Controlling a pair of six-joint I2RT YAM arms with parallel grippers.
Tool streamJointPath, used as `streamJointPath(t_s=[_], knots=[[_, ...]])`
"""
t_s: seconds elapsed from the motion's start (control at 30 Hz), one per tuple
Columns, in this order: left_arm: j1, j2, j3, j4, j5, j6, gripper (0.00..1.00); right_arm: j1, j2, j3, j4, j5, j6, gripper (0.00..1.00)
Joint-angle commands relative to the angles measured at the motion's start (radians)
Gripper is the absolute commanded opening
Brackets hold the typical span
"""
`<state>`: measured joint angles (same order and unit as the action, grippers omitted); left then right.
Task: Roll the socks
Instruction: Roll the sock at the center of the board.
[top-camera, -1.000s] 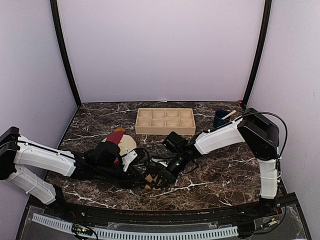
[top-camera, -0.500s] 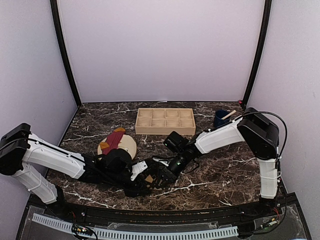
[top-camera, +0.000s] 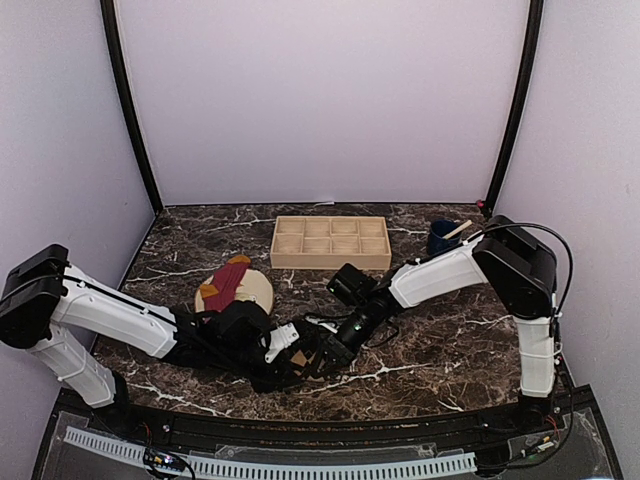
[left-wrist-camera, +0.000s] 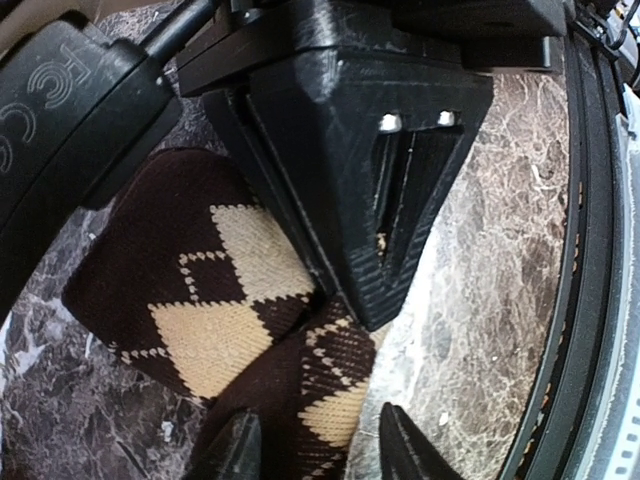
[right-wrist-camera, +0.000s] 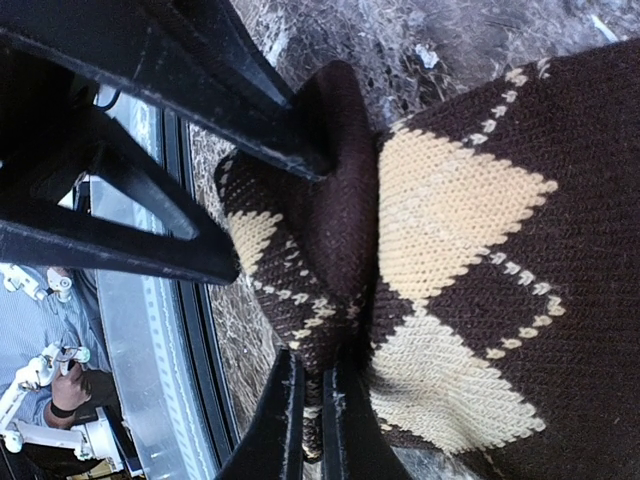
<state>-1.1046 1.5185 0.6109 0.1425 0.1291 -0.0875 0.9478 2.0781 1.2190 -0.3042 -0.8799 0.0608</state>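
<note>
- The argyle sock (left-wrist-camera: 215, 300) — dark brown with tan diamonds — lies on the dark marble table (top-camera: 450, 340) at the lower centre of the overhead view, where the two grippers meet.
- In the left wrist view its wider part fills the middle left of the frame, and a narrower part runs down to the bottom edge.
- The left gripper (left-wrist-camera: 318, 440) straddles that narrower part with its jaws apart. One finger lies against the fabric, while a sliver of marble shows between the sock and the other finger.
- The right gripper (right-wrist-camera: 312, 400) has its two fingers nearly together, clamped on a bunched fold of the argyle sock at the bottom of the right wrist view.
- In the left wrist view the right gripper appears as a large black wedge coming down from the top centre, its tip touching the sock.
- In the right wrist view the sock spreads across the right half of the frame, and the left gripper's black fingers cross the upper left, touching the dark rolled edge.
- The magenta sock (top-camera: 228, 280) — striped with orange — lies on the left side of a round beige plate (top-camera: 258, 292), left of centre in the overhead view and just above the left arm.
- A wooden compartment tray (top-camera: 330, 265) sits at the centre back of the table, with a dark blue cup (top-camera: 440, 240) to its right holding a pale stick.
</note>
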Motion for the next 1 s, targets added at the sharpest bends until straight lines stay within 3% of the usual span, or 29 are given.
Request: streamJointPath(t_s=[0.0, 0.33, 0.5, 0.87, 0.97], knots=[[-0.005, 0.019, 0.032, -0.033, -0.018, 0.023, 0.38, -0.006, 0.026, 0.008, -0.04, -0.011, -0.012, 0.0], [-0.007, 0.054, 0.054, -0.053, 0.037, 0.037, 0.17, -0.007, 0.021, 0.004, -0.045, -0.014, -0.016, 0.0], [-0.008, 0.071, 0.069, -0.067, 0.079, 0.035, 0.01, -0.007, 0.02, 0.0, -0.04, -0.011, -0.013, 0.0], [0.013, 0.09, 0.105, -0.128, 0.194, -0.012, 0.0, -0.017, -0.029, -0.1, 0.074, 0.047, 0.063, 0.22], [0.041, 0.087, 0.104, -0.138, 0.234, -0.024, 0.0, -0.025, -0.042, -0.123, 0.103, 0.043, 0.079, 0.23]])
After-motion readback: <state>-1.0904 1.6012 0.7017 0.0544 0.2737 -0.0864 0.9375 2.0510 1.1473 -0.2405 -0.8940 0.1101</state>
